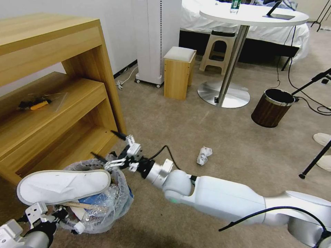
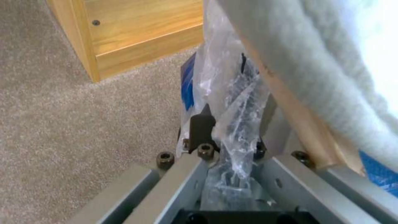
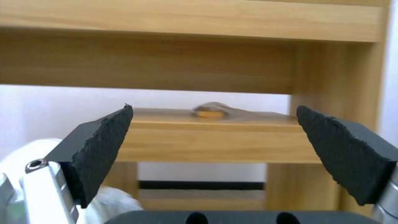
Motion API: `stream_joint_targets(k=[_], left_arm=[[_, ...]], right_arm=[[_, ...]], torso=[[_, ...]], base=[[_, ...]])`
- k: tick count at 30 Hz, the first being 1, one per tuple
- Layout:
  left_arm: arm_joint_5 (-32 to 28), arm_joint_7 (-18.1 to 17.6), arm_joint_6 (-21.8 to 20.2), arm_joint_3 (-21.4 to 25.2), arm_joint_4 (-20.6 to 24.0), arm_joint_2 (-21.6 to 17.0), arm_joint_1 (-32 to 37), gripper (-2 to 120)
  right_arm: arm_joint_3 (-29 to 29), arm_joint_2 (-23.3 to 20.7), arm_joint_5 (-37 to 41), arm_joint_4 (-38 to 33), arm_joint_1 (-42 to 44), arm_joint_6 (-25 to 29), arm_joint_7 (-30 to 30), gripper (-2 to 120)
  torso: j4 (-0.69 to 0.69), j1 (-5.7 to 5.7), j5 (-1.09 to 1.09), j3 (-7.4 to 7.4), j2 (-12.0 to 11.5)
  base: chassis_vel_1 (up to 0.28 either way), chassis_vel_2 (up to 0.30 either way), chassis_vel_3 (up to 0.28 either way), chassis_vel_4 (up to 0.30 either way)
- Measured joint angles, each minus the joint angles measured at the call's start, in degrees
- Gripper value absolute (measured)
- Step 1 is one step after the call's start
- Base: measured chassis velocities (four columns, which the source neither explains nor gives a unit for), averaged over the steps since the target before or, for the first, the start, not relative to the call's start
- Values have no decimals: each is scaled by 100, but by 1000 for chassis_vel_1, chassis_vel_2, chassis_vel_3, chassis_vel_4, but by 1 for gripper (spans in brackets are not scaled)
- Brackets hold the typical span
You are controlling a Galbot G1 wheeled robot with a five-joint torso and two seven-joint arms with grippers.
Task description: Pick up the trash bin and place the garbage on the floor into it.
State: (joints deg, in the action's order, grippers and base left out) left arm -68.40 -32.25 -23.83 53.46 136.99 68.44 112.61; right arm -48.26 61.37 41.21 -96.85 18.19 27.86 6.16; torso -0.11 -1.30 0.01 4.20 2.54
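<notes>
from the head, the trash bin (image 1: 103, 203) hangs low by the wooden shelf (image 1: 51, 103), a slipper (image 1: 63, 186) lying loosely across its rim while the right gripper (image 1: 108, 146) hovers beside it. the left wrist shows the left gripper (image 2: 226, 137) clamped on the bin's bag; the right wrist shows its jaws spread wide and empty. the slipper could slide off if the bin tilts, and a white wad (image 1: 204, 155) lies on the floor (image 1: 207, 131).

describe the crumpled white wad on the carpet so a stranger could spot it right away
Start at the round white table and come forward past its steel base onto the open beige carpet. The white wad lies there alone, just beyond the right arm, crumpled and small, unlike the flat slipper across the trash bin.
</notes>
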Motion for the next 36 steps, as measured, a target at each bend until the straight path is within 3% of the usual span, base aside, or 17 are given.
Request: stream_joint_targets(k=[17,32,36], left_arm=[[300,190,57,-4,76,81,16,0],[714,422,124,-50,84,161,-1,0],[783,450,125,-58,113,168,-9,0]], right_arm=[[1055,-874,-157,-49,542,-397,533,100],[3112,-1659,-599,149,2145,-1381,1989,100],[3507,-1768,-645,391,2511,-1308,1942,100]], torso=[[0,0,0,0,0],[0,0,0,0,0],[-1,0,0,0,0]], base=[[0,0,0,0],[0,0,0,0],[0,0,0,0]])
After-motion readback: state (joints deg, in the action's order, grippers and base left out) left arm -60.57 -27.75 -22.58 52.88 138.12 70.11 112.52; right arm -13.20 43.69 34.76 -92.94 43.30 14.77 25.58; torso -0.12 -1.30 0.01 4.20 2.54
